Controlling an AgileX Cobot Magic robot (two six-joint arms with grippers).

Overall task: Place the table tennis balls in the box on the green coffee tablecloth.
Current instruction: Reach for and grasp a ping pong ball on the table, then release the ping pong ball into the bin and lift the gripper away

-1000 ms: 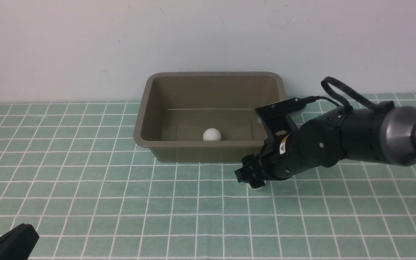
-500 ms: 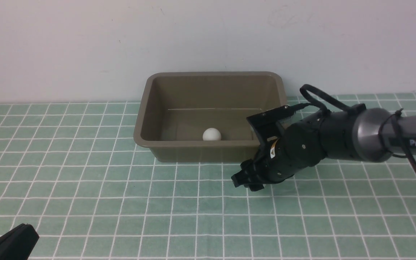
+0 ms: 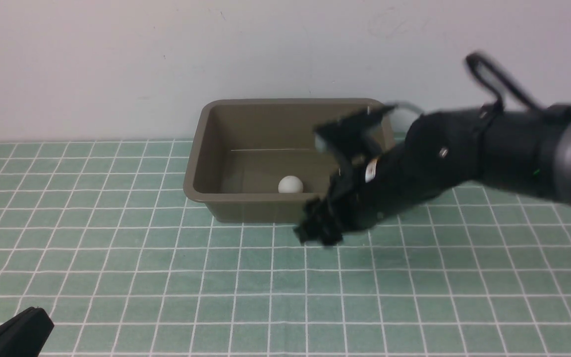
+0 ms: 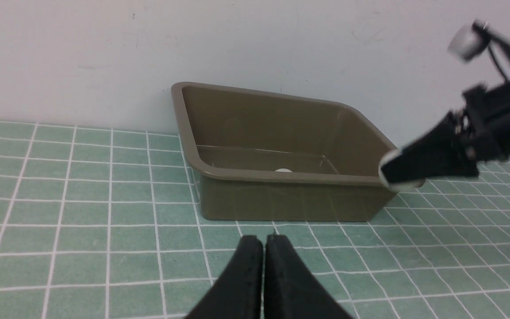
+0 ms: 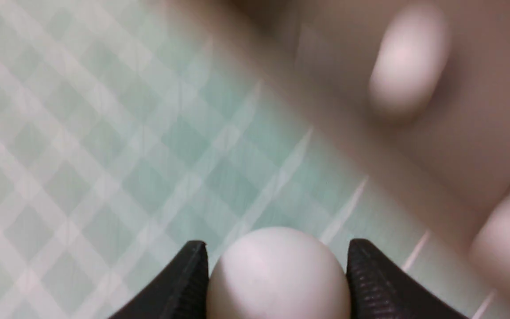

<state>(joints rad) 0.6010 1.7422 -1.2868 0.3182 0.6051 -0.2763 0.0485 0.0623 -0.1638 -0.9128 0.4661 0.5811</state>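
Just short of the olive-brown box, above the green checked tablecloth, the right gripper hovers clamped on a white table tennis ball yet to be dropped in, one ball lying inside already.

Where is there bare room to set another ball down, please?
The box floor is bare between its left wall and the resting ball. The tablecloth is bare left of the box and across the near side. It is crowded at the box's right front corner, where the right gripper clamps the held ball.
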